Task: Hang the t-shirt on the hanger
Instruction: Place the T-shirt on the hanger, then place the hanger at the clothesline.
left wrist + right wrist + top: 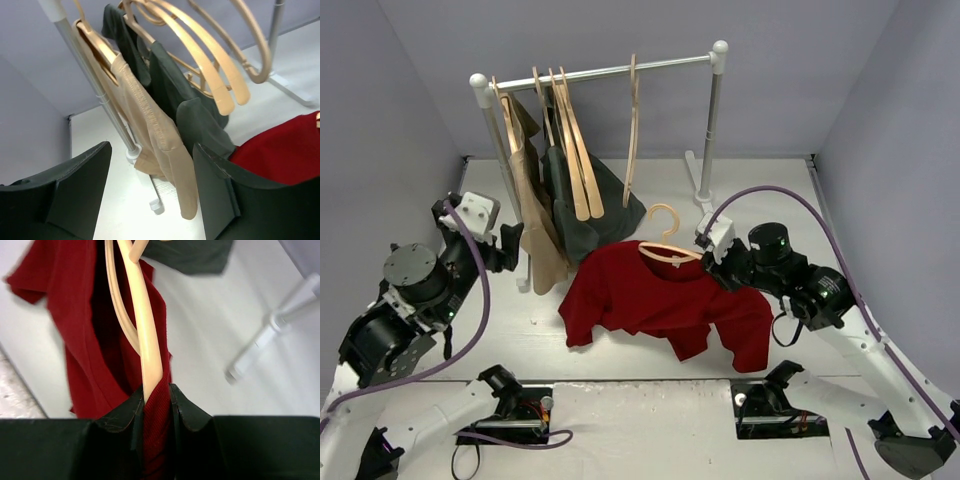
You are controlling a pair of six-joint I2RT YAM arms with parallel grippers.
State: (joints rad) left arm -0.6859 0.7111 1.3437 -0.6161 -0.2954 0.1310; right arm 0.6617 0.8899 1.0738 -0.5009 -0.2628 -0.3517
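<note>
A: At frame centre, what's the t-shirt point(660, 300) like?
B: Limp, light, draped on the hanger point(670, 252); my right tool point(156, 397) pinches cloth against its stiff wooden end. My left tool point(152, 175) gapes empty.

No legible text, label or number anywhere.

the white table point(770, 190) bears the clothes rack point(713, 120); the t-shirt point(660, 300) is held up over it, its hem hanging.

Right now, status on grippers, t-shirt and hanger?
Left gripper open, empty. Right gripper shut on t-shirt at hanger end. Hook out the collar. Close behind: rack.
</note>
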